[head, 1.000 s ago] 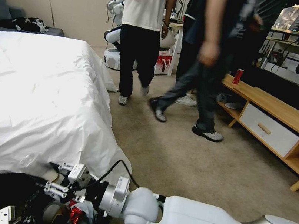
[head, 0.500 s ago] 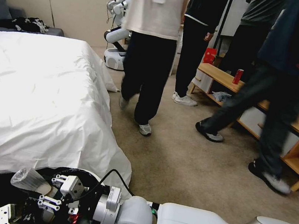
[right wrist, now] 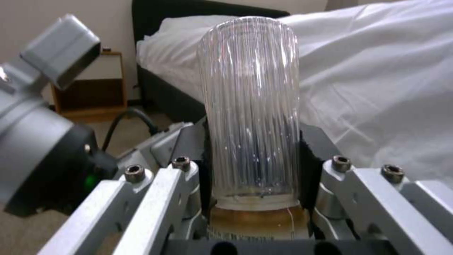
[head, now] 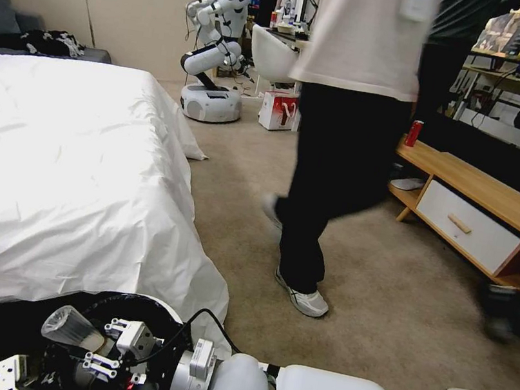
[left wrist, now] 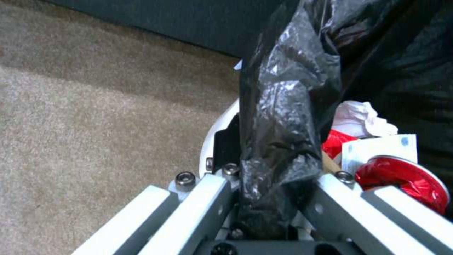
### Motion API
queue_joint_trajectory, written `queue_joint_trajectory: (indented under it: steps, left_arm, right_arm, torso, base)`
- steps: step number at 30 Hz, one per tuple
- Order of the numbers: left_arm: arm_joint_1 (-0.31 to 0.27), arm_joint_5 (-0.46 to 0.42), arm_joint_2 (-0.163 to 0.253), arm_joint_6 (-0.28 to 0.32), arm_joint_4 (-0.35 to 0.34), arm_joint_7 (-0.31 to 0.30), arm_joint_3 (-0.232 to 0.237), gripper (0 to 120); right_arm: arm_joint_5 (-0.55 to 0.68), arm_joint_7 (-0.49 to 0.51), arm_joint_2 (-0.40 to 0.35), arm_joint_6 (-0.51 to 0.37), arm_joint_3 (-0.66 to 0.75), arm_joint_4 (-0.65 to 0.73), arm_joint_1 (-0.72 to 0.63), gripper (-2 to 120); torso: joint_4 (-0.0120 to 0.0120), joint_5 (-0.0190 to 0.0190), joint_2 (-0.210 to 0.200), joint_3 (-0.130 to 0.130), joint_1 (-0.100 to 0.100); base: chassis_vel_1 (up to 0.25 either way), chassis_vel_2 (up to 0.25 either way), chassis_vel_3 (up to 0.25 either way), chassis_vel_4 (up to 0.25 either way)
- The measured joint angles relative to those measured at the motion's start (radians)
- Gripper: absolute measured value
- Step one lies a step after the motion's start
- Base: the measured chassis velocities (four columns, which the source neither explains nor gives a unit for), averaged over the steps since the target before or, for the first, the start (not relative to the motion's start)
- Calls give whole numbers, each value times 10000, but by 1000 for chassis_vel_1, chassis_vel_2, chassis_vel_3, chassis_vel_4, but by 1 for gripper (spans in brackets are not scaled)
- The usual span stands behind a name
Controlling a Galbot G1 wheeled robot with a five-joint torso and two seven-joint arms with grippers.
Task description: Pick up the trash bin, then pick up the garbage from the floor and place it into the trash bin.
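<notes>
right end effector (head: 95,348) clamps clear bottle (right wrist: 250,117) above trash bin (head: 155,305) beside bed (head: 68,173) | left end effector (left wrist: 269,212) pinches bin's black liner | risk: bottle, held near one end, tips outside rim

The right end effector (head: 99,346), clamped on the clear bottle (head: 72,327), has lowered it toward the trash bin (head: 127,301). The bottle's ribbed base has since shifted slightly toward the bin's rim.
</notes>
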Motion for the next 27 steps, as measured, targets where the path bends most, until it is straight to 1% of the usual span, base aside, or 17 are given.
queue_joint_trajectory:
  steps: [9,27]
  left_arm:
    - [-14,5,-15,0,46,15,-3,0]
    - [-106,-40,6,0,136,19,-13,0]
  right_arm:
    - [-343,-62,150,218,-54,-462,-185,32]
    - [-366,-109,388,354,-143,-785,-170,32]
  torso:
    - [-1,0,1,0,1]
    - [0,0,0,0,0]
  base:
    - [0,0,0,0]
    - [0,0,0,0]
